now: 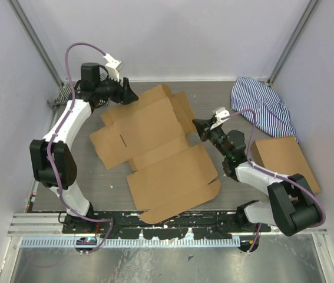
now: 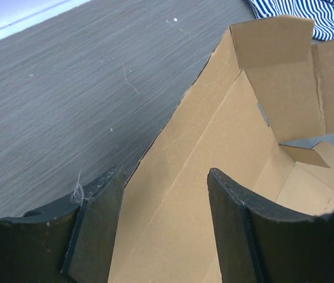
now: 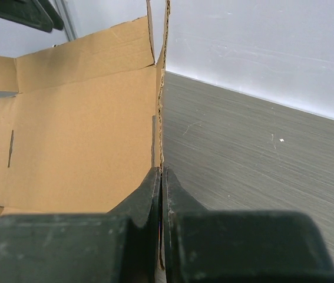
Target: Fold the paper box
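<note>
The paper box (image 1: 167, 159) is mostly a flat die-cut sheet spread over the middle of the surface (image 1: 113, 184), between the two arms, with some panels along its far and right sides tipped up. The right end effector (image 3: 161, 174) is clamped tight on the thin edge of a side panel at the sheet's right (its wrist view shows the corrugated edge pinched between fully closed fingers), and that panel stands close to upright. The left end effector (image 1: 128, 93) sits at the far-left corner with its jaws spread wide. A cardboard edge runs up between them, but nothing is gripped, and it's hard to say if either finger even touches it.

This looks like the wall-raising step. To do it well, the left arm probably wants that edge seated deep before it closes, then a fold along the scored crease rather than a bend mid-panel. The right pinch should hold steady so the sheet doesn't skate. The spare cardboard box (image 1: 281, 156) and striped cloth (image 1: 261, 106) sit off to the right, apart from the fold.
</note>
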Tool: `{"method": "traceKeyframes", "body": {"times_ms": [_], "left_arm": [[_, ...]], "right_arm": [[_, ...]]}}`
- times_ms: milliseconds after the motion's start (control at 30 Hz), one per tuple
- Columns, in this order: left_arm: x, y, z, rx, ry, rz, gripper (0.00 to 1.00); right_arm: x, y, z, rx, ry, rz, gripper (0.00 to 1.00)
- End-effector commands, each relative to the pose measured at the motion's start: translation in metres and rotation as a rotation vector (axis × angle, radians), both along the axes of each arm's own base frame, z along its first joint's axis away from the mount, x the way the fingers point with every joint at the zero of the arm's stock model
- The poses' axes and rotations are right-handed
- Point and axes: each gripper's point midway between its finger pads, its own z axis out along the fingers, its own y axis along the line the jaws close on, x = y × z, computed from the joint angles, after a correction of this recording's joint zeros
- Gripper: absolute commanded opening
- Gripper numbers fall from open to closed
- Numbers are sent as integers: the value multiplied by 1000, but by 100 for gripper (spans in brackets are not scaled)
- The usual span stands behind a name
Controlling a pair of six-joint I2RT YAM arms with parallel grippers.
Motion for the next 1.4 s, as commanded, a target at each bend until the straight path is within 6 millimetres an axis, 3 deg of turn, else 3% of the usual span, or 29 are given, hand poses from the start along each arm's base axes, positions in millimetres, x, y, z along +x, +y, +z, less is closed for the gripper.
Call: {"method": "traceKeyframes", "body": {"times_ms": [0,1000,1367], "left_arm": [[8,-2,8,-41,-7,-35,65],[10,-10,-51,-73,140,-93,62],[-14,-20,-52,-119,188,-174,46]], "right_arm": [[-7,2,30,13,-97,27,1],[-14,11,32,6,-86,90,1],[-10,15,27,8,-57,101,1]]}}
